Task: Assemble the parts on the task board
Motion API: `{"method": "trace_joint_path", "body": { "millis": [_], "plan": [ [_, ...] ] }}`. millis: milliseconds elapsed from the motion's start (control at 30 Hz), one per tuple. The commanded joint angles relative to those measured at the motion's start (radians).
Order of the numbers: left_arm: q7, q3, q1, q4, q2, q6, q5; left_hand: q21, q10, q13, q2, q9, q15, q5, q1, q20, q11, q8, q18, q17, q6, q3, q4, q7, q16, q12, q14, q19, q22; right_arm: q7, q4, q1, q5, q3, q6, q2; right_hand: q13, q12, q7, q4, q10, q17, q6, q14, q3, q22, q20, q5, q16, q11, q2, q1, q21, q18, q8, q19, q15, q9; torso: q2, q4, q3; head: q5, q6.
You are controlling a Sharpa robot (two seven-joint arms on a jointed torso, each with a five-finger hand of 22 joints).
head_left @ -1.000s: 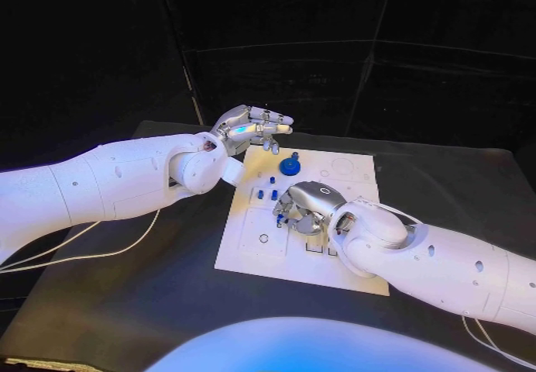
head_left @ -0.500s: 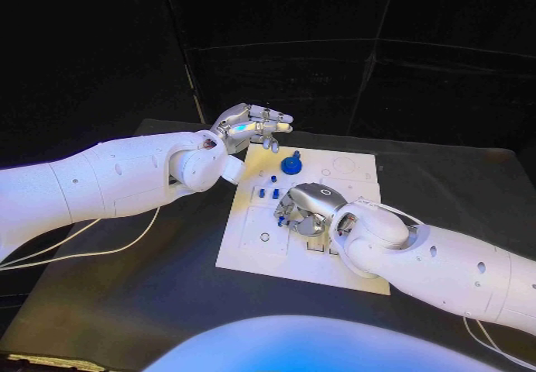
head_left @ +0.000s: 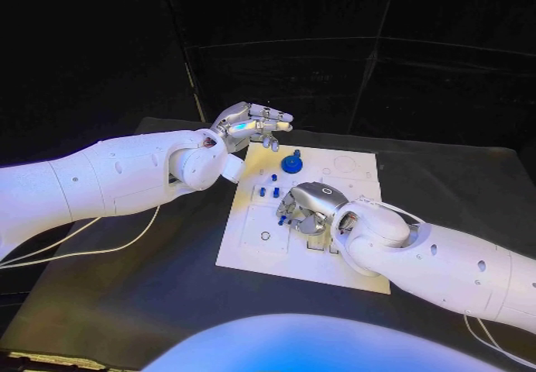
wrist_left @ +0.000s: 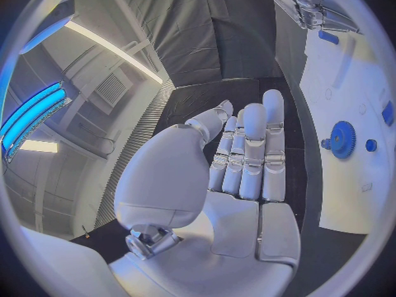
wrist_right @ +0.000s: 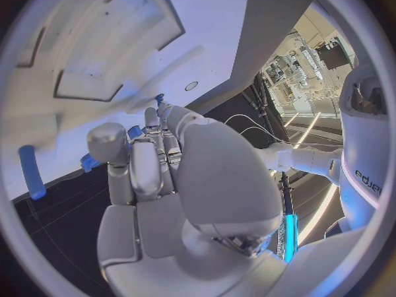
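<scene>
The white task board [head_left: 255, 249] lies mid-table. A blue gear [head_left: 291, 163] stands near its far edge, also seen in the left wrist view as the gear [wrist_left: 342, 138]. Small blue pegs [head_left: 268, 191] stand left of my right hand [head_left: 307, 204], which is bent down over the board's middle with its fingers curled around a small blue peg above the plate. In the right wrist view the right hand [wrist_right: 165, 171] pinches a small blue part [wrist_right: 134, 132] between thumb and finger. My left hand [head_left: 252, 124] hovers off the board's far left corner; its left hand [wrist_left: 239, 171] palm is bare and the fingers are stretched out.
White cables [head_left: 90, 248] trail over the black table on the left. The board has empty recesses and holes [head_left: 265, 235] along its near half. Two more blue pegs [wrist_right: 32, 171] stand beside the right hand's fingers.
</scene>
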Motion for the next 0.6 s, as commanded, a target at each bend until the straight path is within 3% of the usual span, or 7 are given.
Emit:
{"method": "trace_joint_path", "body": {
  "millis": [33, 600],
  "plan": [
    [0.003, 0.001, 0.002, 0.002, 0.000, 0.008, -0.002, -0.003, -0.010, 0.001, 0.002, 0.000, -0.003, 0.000, 0.004, 0.002, 0.000, 0.007, 0.013, -0.001, -0.003, -0.007, -0.001, 0.004, 0.000, 0.004, -0.006, -0.008, -0.001, 0.004, -0.006, 0.001, -0.007, 0.000, 0.011, 0.003, -0.001, -0.006, 0.004, -0.007, 0.007, 0.000, 0.003, 0.030, 0.002, 0.000, 0.001, 0.005, 0.003, 0.003, -0.001, -0.013, -0.002, -0.006, -0.005, 0.000, -0.004, 0.001, 0.000, 0.0001, -0.0001, 0.000, -0.002],
    [0.000, 0.001, 0.002, 0.002, -0.001, 0.008, -0.002, -0.003, -0.010, 0.001, 0.002, 0.000, -0.003, 0.000, 0.004, 0.002, 0.000, 0.007, 0.013, -0.001, -0.003, -0.007, -0.001, 0.004, 0.000, 0.004, -0.006, -0.008, -0.001, 0.006, -0.022, 0.000, -0.007, 0.000, 0.039, 0.021, -0.001, -0.010, 0.005, -0.010, 0.005, -0.005, 0.001, 0.029, 0.000, -0.006, 0.003, 0.002, 0.001, 0.004, -0.004, -0.025, -0.005, -0.006, -0.010, -0.004, -0.002, 0.000, -0.001, -0.0002, -0.0002, 0.001, -0.007]
  ]
}}
